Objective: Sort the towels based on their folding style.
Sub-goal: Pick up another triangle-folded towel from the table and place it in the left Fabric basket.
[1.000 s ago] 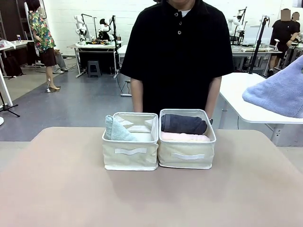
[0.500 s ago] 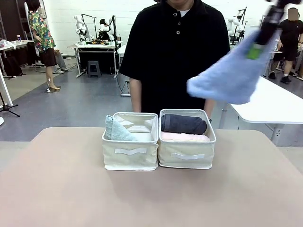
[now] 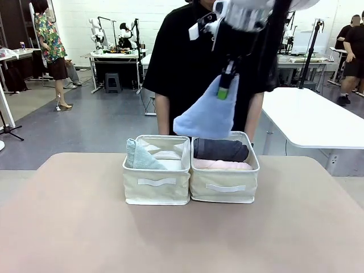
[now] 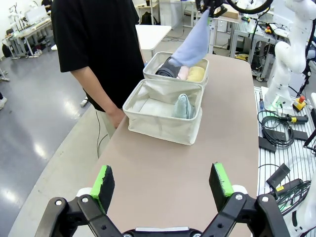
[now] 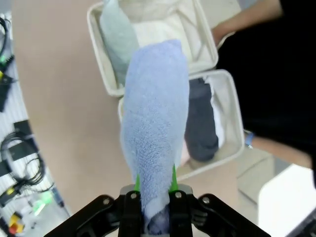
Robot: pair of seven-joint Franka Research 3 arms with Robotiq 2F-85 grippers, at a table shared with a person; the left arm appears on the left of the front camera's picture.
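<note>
The right gripper (image 3: 226, 91), its green pads clamped on the narrow tip of the light blue towel (image 3: 206, 116), hung high above the counter (image 3: 170, 239), letting the cone-folded cloth dangle wide end down, clear of the rims below. Held by its point, the cone appeared to keep its shape for a drop. In the right wrist view the towel (image 5: 155, 133) hung over the seam where the two cream baskets touched, above both. The left basket (image 3: 156, 185) held the pale teal towel (image 3: 138, 156), another cone, propped against its left wall with room to spare beside it, so that was probably where the blue one belonged. The right basket (image 3: 224, 190) was packed with rolls: the dark grey towel (image 3: 220, 149) above the pink towel (image 3: 219, 165), and the yellow towel (image 4: 196, 74) alongside. A person (image 3: 210, 57) in black stood just behind the baskets. The left gripper (image 4: 163, 180) waited with jaws spread wide and empty, well back over bare counter.
</note>
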